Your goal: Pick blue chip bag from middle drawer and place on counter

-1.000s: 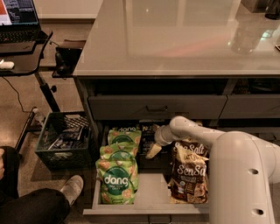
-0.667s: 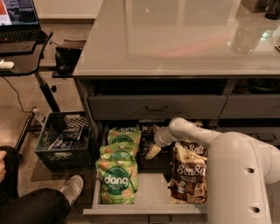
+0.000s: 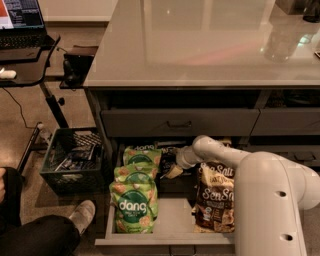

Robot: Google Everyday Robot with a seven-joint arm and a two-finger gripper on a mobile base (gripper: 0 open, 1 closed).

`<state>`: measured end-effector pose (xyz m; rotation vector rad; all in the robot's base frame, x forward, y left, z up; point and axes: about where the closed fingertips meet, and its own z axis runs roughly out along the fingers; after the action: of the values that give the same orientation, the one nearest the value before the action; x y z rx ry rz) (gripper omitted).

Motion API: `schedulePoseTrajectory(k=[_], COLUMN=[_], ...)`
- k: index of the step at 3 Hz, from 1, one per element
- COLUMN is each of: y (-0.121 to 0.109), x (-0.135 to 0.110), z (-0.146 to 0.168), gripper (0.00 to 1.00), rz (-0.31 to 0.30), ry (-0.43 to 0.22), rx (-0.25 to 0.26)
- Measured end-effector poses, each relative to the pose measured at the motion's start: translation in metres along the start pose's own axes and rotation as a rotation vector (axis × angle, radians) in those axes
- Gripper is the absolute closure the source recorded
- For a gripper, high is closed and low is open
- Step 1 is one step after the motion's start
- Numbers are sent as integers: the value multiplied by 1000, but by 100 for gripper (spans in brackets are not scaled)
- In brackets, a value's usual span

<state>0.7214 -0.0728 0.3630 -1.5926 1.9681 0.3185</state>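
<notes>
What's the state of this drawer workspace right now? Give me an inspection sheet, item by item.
Surface: counter glossy, reflecting lights; something clear near its right end, unclear what.
Job's things: middle drawer pulled open; blue chip bag near its back, between the green bags and the gripper, not yet on the counter.
Clutter: three green dang bags in a row on the drawer's left in view; Sea Salt bags on its right.
Gripper: gripper down inside the drawer, beside the blue chip bag.
Cables: thin cable on the floor under the desk.
Surroundings: black crate on the floor; laptop on a black desk; a person's shoe.
</notes>
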Motion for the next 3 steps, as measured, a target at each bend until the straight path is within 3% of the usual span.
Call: schedulePoseTrajectory(k=[2, 3], y=[0, 0], x=[0, 0], z=[0, 0], gripper=[89, 100], rz=[0, 0], ry=[0, 0], rx=[0, 0])
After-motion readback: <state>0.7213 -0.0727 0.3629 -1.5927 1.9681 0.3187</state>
